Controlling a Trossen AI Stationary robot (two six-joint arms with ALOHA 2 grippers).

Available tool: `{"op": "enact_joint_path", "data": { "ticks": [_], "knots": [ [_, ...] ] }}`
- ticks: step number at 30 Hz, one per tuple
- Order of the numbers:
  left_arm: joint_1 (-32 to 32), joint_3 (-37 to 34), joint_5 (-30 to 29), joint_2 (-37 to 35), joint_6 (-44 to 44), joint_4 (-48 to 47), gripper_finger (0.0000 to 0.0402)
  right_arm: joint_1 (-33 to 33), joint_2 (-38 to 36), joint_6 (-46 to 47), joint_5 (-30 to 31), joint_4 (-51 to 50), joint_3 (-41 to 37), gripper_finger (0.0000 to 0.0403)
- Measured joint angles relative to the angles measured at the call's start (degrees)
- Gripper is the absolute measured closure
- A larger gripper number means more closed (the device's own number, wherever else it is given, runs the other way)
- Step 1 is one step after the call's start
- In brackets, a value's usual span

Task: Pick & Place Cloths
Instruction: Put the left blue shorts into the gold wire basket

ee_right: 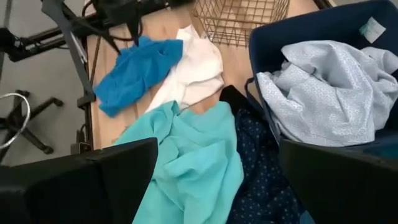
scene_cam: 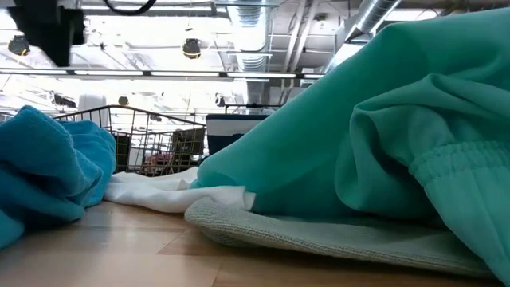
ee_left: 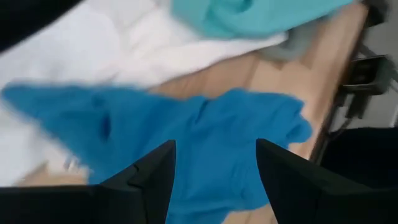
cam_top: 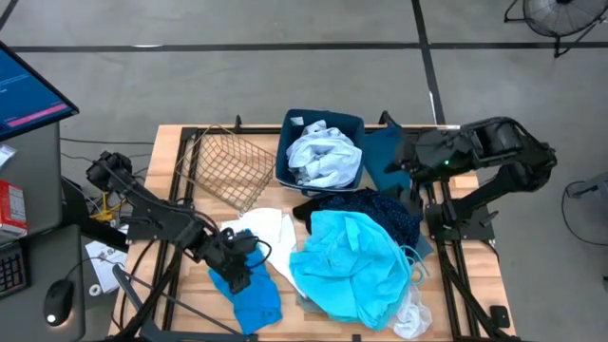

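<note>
A bright blue cloth (cam_top: 256, 299) lies crumpled on the table near its front left. My left gripper (cam_top: 237, 266) hovers part open well above the cloth (ee_left: 211, 130), both fingers over it, touching nothing. A white cloth (cam_top: 271, 233) lies beside it. A turquoise cloth (cam_top: 347, 261) is heaped in the middle, over a grey-green cloth (scene_cam: 319, 231). A navy dotted cloth (cam_top: 385, 214) and a black one (ee_right: 233, 99) lie behind the turquoise cloth. A pale white-blue cloth (cam_top: 323, 157) fills the dark blue bin (cam_top: 323, 116). My right gripper (ee_right: 217, 180) is open and empty, raised at the back right.
A brown wire basket (cam_top: 223, 166) lies tipped at the table's back left, next to the bin. The arms' dark frames stand along both table sides. Bare wood shows at the front left edge (scene_cam: 96, 255). A desk with a monitor stands off the table's left.
</note>
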Motion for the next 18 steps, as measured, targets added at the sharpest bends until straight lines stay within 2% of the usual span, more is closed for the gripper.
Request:
{"op": "enact_joint_path", "data": {
  "ticks": [8,13,18],
  "knots": [
    [-0.3,0.0,0.4,0.0,-7.2,-13.1,0.0195,5.3,1.8,0.2,0.8,-0.2,0.0,0.0076],
    [-0.4,-1.3,-3.0,0.0,-9.6,-13.2,0.0195,8.1,2.3,1.7,0.8,-0.2,0.0,0.0076],
    [-0.3,-5.5,-6.0,0.0,-11.7,-12.0,0.0195,10.4,2.4,4.7,0.8,-0.5,0.0,0.0076]
  ]
}}
